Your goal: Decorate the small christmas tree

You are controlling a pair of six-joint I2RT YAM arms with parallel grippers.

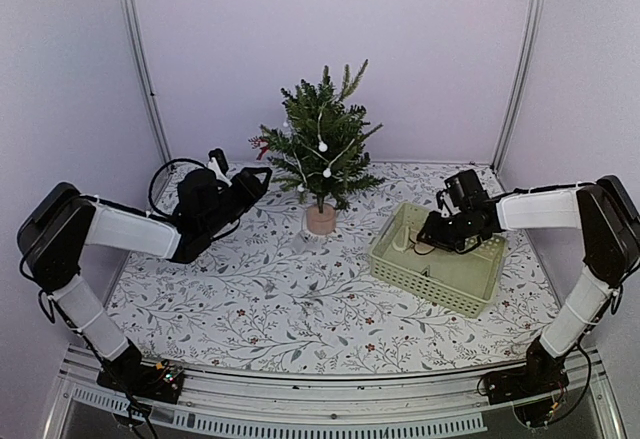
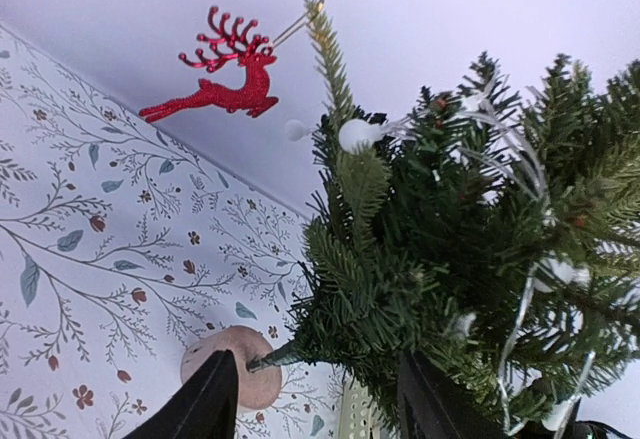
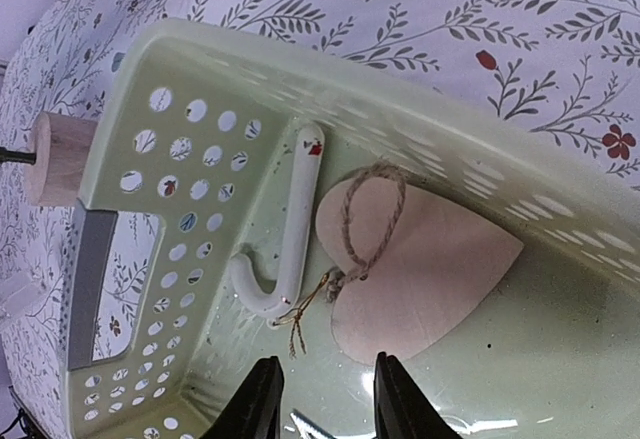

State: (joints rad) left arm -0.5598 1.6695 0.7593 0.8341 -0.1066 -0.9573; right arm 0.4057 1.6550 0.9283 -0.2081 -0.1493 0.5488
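Top external view showed the small christmas tree (image 1: 322,149), a miniature fir with dark green needle branches, standing upright on its round tan wooden base (image 1: 320,219) at the back middle of the white floral-print tablecloth (image 1: 250,299). A string of white beads (image 1: 322,145) was draped over its branches. A red glitter reindeer ornament (image 2: 225,84) hung from a branch tip on the tree's left side. The left gripper (image 2: 315,384) hovered just left of the tree, beside the branches. Its black fingers (image 2: 205,404) were spread apart and held nothing. To the right of the tree, apart from it, lay a pale green perforated plastic basket (image 1: 440,281). The right gripper (image 3: 318,384) reached down inside the basket, its jaws parted and nothing visible between them. On the basket floor just ahead of those jaws lay a white plastic candy cane ornament (image 3: 295,209) and a pale wooden heart ornament (image 3: 430,279) with a twine loop. The two touched at the cane's hooked end.
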